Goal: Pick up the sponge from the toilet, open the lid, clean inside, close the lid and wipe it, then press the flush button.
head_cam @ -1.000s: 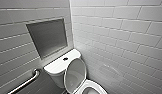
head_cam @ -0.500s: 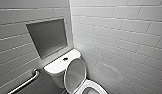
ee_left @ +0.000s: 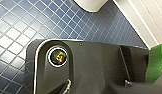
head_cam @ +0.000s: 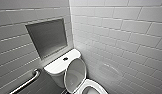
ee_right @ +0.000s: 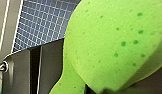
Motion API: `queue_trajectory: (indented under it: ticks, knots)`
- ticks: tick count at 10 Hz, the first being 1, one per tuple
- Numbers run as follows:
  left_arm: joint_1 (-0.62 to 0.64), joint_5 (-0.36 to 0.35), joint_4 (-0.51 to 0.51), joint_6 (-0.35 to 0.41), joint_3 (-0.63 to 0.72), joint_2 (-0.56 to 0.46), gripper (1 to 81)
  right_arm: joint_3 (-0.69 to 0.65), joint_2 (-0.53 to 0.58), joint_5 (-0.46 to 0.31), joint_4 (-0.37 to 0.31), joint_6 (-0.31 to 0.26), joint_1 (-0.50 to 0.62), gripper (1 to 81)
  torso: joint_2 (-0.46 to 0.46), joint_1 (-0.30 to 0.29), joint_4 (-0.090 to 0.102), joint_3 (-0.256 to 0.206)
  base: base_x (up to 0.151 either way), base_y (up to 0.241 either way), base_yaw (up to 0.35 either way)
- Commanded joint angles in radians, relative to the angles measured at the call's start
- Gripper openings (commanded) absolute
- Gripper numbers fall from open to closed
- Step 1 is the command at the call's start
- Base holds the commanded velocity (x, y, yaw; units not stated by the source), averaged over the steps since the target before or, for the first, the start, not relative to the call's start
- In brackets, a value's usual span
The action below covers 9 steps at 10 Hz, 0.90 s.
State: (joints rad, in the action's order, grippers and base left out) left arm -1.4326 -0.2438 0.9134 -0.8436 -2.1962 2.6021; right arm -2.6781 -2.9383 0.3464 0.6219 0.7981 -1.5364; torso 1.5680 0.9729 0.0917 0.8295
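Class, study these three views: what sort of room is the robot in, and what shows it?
Most likely a toilet room: a white toilet, lid raised, stands in a corner of white-tiled walls, a metal grab bar runs along the wall beside it, and the floor is small blue tiles.

The floor was laid in small dark blue square tiles with pale grout; the white toilet stood on it.
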Motion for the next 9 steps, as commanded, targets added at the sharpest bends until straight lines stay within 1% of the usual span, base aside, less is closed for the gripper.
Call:
queue_trajectory:
  ticks: [1, 2, 4, 5, 6, 7, 9]
  knots:
    - [0.028, 0.046, 0.053, -0.003, 0.001, -0.019, 81.1, -0.005, 0.006, -0.03, 0.013, 0.0, 0.02, 1.0, -0.097, -0.063, 0.0, 0.0, 0.0, 0.0, 0.0]
    - [0.028, 0.08, 0.071, -0.003, 0.001, -0.003, 81.1, -0.005, 0.005, -0.03, 0.013, 0.0, 0.02, 1.0, -0.135, -0.087, 0.0, 0.0, 0.0, 0.0, 0.0]
    - [0.037, 0.258, 0.097, -0.002, -0.016, 0.071, 81.1, -0.005, -0.003, -0.03, 0.012, 0.0, 0.02, 1.0, -0.208, -0.134, 0.0, 0.0, 0.0, 0.0, 0.0]
    - [0.045, 0.33, 0.093, -0.003, -0.051, 0.107, 81.1, -0.005, -0.006, -0.03, 0.013, 0.001, 0.018, 1.0, -0.245, -0.158, 0.0, 0.0, 0.0, 0.0, 0.0]
    - [0.047, 0.339, 0.082, -0.003, -0.089, 0.127, 81.1, -0.006, -0.006, -0.03, 0.012, 0.0, 0.017, 1.0, -0.382, -0.246, 0.0, 0.0, 0.0, 0.0, 0.0]
    - [0.045, 0.34, 0.079, -0.006, -0.105, 0.136, 81.1, -0.009, -0.006, -0.03, 0.012, 0.001, 0.017, 1.0, -0.323, -0.208, 0.0, 0.0, 0.0, 0.0, 0.0]
    - [0.043, 0.34, 0.051, -0.006, -0.134, 0.15, 81.1, -0.009, -0.009, -0.032, 0.012, 0.0, 0.02, 1.0, -0.398, -0.256, 0.0, 0.0, 0.0, 0.0, 0.0]
